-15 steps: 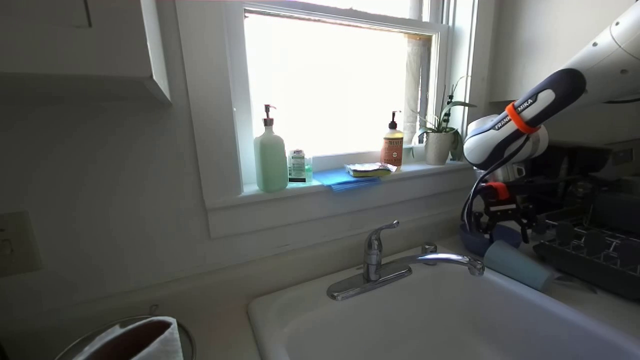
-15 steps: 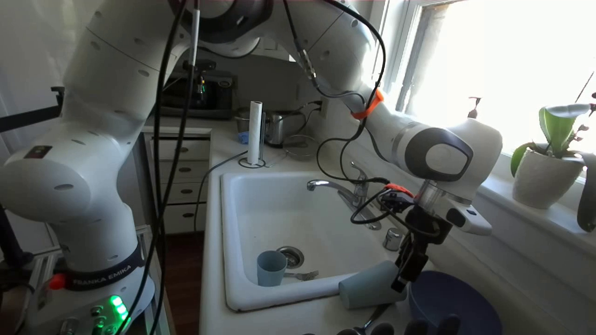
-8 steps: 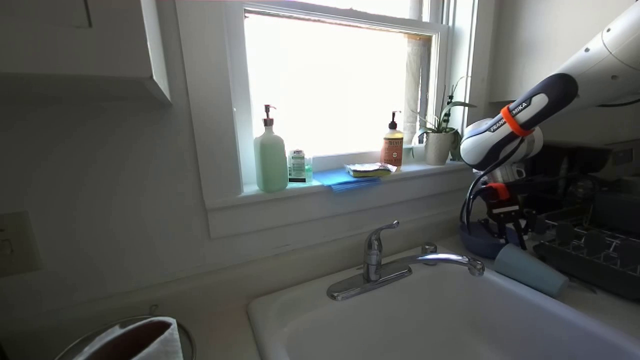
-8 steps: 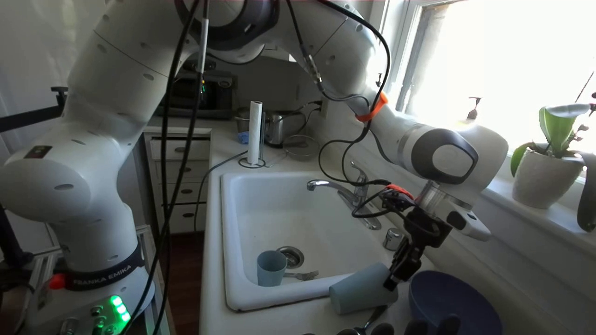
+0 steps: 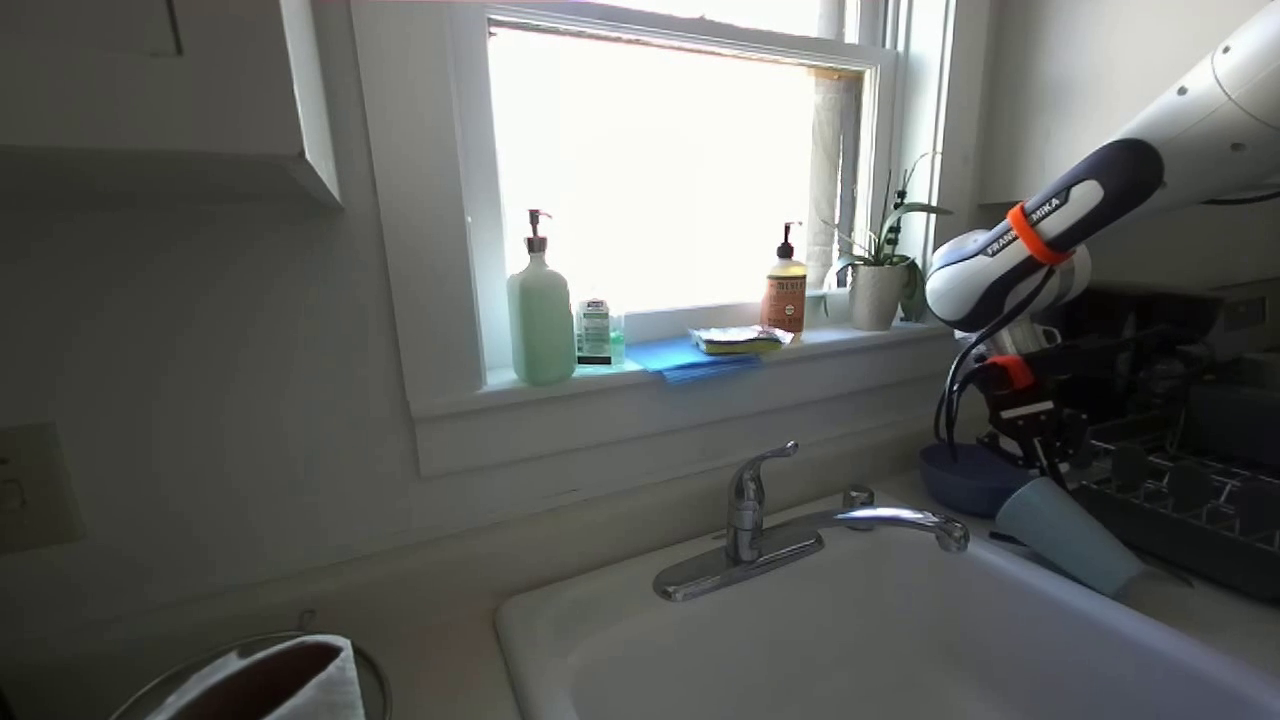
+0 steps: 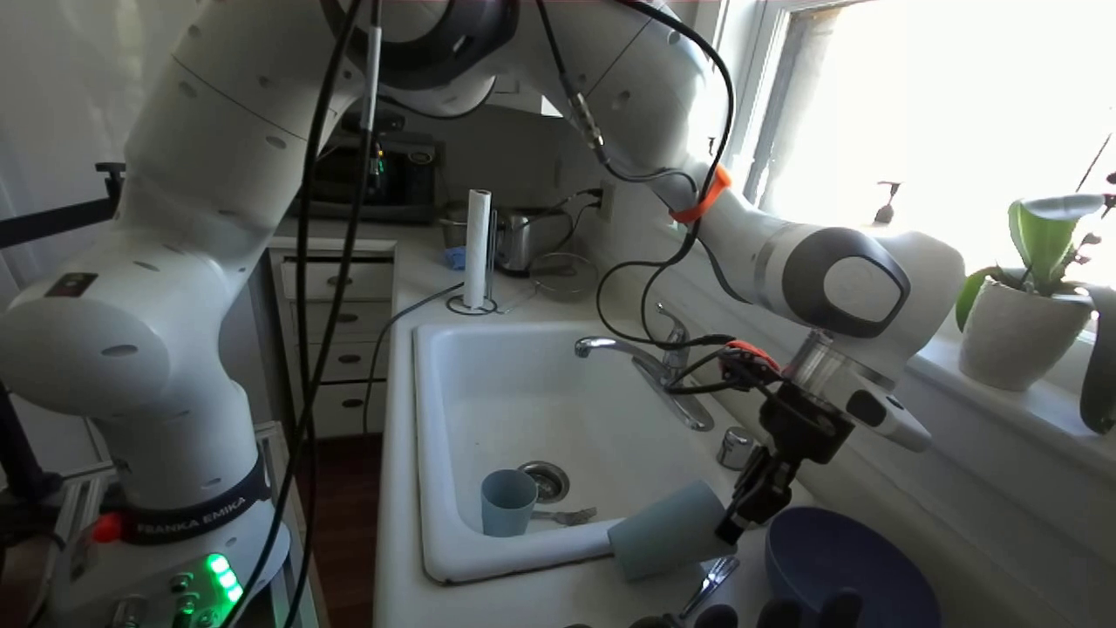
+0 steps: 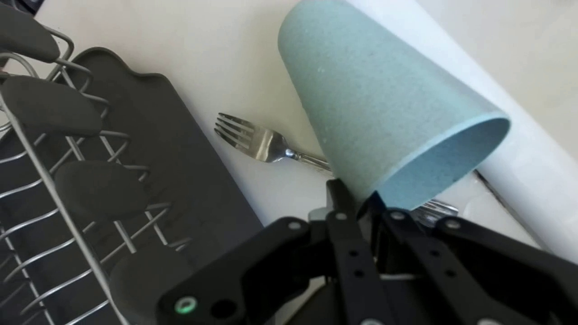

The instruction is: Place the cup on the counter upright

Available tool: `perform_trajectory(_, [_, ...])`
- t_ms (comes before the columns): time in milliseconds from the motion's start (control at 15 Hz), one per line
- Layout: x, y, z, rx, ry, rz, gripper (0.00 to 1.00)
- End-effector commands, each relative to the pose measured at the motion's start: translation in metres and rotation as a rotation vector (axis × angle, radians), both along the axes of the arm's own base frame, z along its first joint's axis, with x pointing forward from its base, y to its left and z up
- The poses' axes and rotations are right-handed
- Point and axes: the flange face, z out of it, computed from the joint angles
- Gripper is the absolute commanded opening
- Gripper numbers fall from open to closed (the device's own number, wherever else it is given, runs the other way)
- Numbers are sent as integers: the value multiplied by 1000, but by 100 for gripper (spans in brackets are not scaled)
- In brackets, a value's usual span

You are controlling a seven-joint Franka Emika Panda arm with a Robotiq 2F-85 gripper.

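Pale-blue tapered plastic cup [image 7: 384,90] tilts over the pale bench [image 7: 203,58], rim pinched in nearly closed jaws; lift clear of the silver metal fork [image 7: 271,146], then turn base-down before releasing.

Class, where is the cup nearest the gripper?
In the wrist view, the cup is right of centre, tilted over the fork, its rim pinched by the gripper, the dish rack to its left, the sink rim to its right.

Window sill [image 5: 840,346]: green pump bottle [image 5: 542,322], sponge [image 5: 738,343] on blue sheet [image 5: 680,362], orange soap bottle [image 5: 784,302], potted plant [image 5: 874,297]. Sink [image 6: 514,397]: fork [image 6: 575,516] beside drain [image 6: 546,481]. Upright paper roll [image 6: 477,251] near toaster [image 6: 529,244]. Blue bowl [image 5: 958,490] near wire dish rack [image 7: 100,189]
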Motion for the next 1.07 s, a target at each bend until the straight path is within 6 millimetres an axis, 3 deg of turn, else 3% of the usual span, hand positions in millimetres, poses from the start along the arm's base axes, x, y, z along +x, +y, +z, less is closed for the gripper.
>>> perform_trajectory(0, [-8, 11, 23, -4, -24, 36, 1])
perform_trajectory(400, [-28, 45, 58, -47, -137, 175, 1])
perform_trajectory(667, [-49, 67, 69, -127, -193, 223, 1])
perform_trajectory(1000, [-70, 76, 75, -263, -278, 183, 1])
